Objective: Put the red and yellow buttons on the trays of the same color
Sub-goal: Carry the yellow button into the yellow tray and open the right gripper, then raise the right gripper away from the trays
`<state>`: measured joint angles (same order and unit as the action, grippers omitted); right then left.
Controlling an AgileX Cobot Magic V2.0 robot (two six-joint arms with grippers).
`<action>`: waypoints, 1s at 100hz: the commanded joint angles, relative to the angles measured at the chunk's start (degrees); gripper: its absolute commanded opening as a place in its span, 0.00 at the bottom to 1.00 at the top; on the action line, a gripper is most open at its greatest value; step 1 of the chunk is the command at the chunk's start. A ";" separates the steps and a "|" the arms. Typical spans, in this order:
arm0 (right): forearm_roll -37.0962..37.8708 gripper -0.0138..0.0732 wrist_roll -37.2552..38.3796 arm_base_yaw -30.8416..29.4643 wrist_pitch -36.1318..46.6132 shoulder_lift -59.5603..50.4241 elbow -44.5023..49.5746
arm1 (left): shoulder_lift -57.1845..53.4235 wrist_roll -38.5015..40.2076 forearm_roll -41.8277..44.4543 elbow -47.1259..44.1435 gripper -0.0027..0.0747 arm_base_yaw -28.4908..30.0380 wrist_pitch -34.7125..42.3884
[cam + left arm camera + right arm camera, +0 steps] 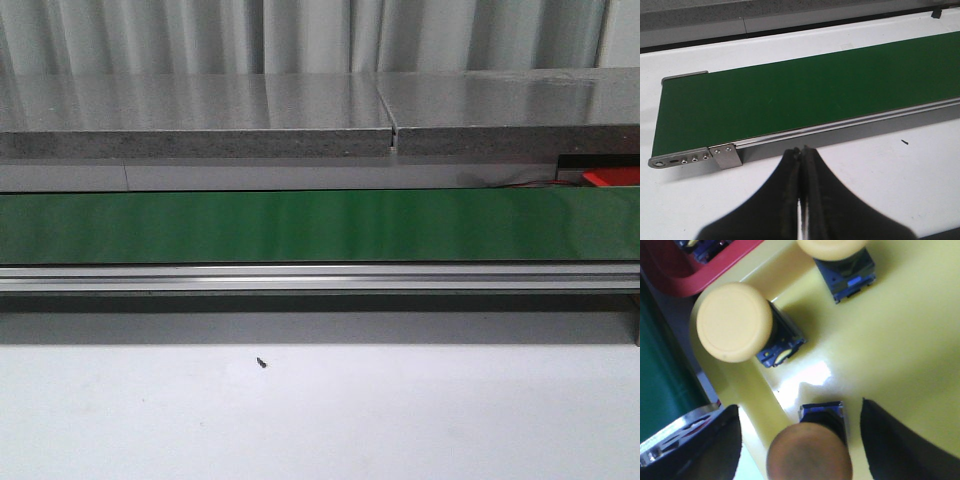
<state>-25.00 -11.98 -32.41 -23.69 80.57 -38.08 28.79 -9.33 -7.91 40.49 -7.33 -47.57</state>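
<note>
Three yellow buttons show in my right wrist view, all over the yellow tray, and that is where I see the risk. Going left to right: my left gripper has its jaws pressed together on nothing, hanging above the white worktop just beside the near rail of the green conveyor belt, so I expect no trouble on that side. My right gripper has its jaws spread wide, and the nearest yellow button sits between them, cap toward the camera and dark base toward the tray floor; I cannot tell whether either finger touches it. It sits close to the tray's rim, so if I lift off crooked a finger could clip the cap and tip it over the edge toward the belt. The second yellow button stands upright near the tray's corner, beside the red tray, and a careless sweep could tip it. The third yellow button is farther in, partly cut off.
</note>
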 commanded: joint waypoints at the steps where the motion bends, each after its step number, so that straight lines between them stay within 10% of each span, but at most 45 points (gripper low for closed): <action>1: -0.88 0.76 0.12 -0.45 1.86 -2.90 -1.36 | 0.23 0.41 -1.01 1.50 0.01 -0.44 4.37; 26: 1.46 0.70 -0.18 1.72 0.83 -11.65 -1.36 | 0.23 0.41 -1.01 1.50 0.01 -0.44 4.37; 56: 7.35 0.07 -0.54 16.10 -2.30 -20.59 -1.36 | 0.23 0.41 -1.01 1.50 0.01 -0.44 4.37; 100: 13.80 0.09 -0.54 29.11 -4.19 -29.75 -0.92 | 0.23 0.41 -1.01 1.50 0.01 -0.44 4.37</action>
<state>-12.93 -11.98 -4.95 -30.43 53.19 -37.99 28.79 -9.33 -7.91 40.49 -7.33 -47.57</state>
